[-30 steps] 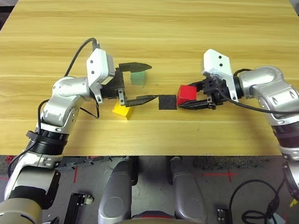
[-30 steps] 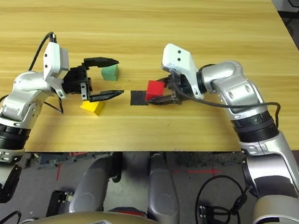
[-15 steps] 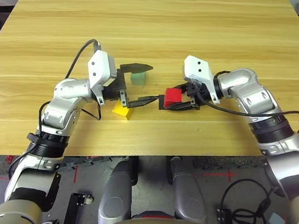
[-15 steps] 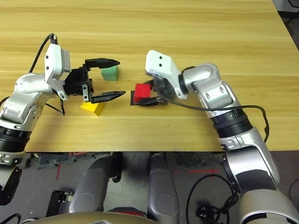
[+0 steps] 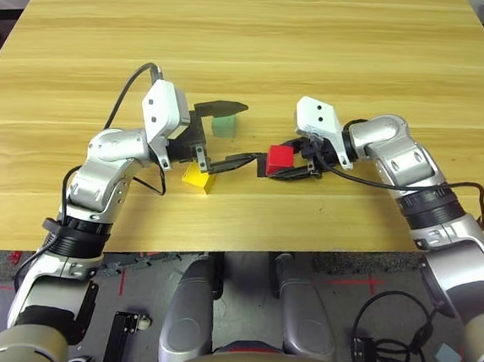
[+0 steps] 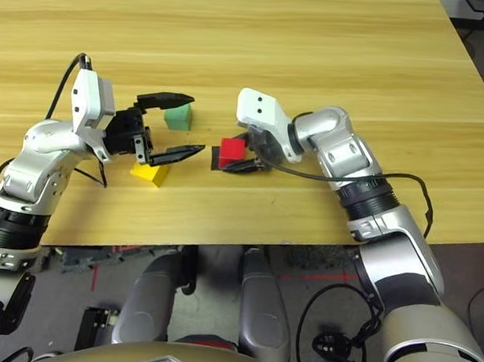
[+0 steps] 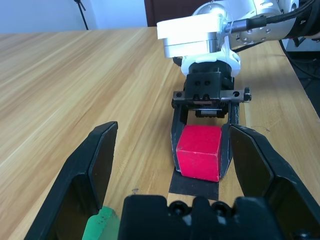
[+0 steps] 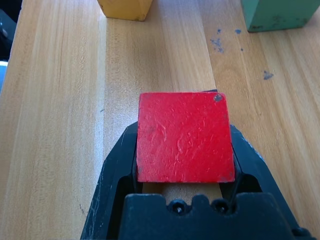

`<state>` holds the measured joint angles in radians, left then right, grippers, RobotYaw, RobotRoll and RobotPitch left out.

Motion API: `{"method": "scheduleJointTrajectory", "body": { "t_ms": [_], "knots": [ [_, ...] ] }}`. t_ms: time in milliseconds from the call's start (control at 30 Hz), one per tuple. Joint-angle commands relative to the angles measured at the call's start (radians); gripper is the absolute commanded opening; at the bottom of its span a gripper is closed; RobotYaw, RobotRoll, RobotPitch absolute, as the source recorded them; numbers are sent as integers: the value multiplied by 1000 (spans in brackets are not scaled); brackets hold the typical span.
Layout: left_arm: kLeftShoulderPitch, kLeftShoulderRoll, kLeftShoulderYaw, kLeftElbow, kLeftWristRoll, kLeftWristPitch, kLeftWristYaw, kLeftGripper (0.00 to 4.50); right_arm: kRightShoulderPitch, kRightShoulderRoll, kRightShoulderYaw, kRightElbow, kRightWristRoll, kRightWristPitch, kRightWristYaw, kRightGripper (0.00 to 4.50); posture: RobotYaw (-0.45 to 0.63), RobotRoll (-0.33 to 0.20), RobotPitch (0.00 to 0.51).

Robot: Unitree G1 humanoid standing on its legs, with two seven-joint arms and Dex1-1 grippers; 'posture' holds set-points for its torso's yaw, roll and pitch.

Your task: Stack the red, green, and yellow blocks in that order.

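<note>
Blocks are lying in a loose row across the middle of the desk, and reading from the robot's left the left claw is coming first, hanging released with its two fingers spread wide and pointing level toward the centre. The yellow block is sitting on the wood just below its nearer finger, and the green block is resting just beyond its farther finger, so both are lying beside the open claw rather than between its fingers.

Moving right, the black patch is lying flat on the desk, and the red block is sitting over it, clenched between the fingers of the right claw, which is angling downward toward the left. Whether the block's underside is touching the patch cannot be told.

Judging by this, the base of the stack is being set on the patch. The coming move is turning on the green block: it is lying left of the red one and slightly farther back, well nearer the open left claw than the occupied right one.
</note>
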<state>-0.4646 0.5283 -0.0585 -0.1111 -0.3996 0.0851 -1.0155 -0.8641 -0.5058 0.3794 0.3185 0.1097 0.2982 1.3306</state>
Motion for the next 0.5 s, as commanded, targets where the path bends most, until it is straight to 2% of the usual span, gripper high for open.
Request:
{"method": "scheduleJointTrajectory", "body": {
  "t_ms": [33,333,367,400,500],
  "knots": [
    [16,-2,5,-34,-12,16,6,4500,-3,24,11,27,-19,-39,4,2105,373,-50,283],
    [26,-1,14,-55,-24,40,25,4500,-15,49,4,59,-36,-66,6,2105,383,-49,283],
    [24,-1,16,-54,-25,42,26,4500,-17,49,2,62,-37,-70,5,2815,382,-50,281],
    [22,-1,18,-52,-26,43,28,4500,-19,49,1,66,-38,-74,5,2986,381,-51,280],
    [15,-5,16,-47,-25,42,32,4500,-26,50,-5,77,-43,-82,0,4051,379,-51,278]
  ]
}}
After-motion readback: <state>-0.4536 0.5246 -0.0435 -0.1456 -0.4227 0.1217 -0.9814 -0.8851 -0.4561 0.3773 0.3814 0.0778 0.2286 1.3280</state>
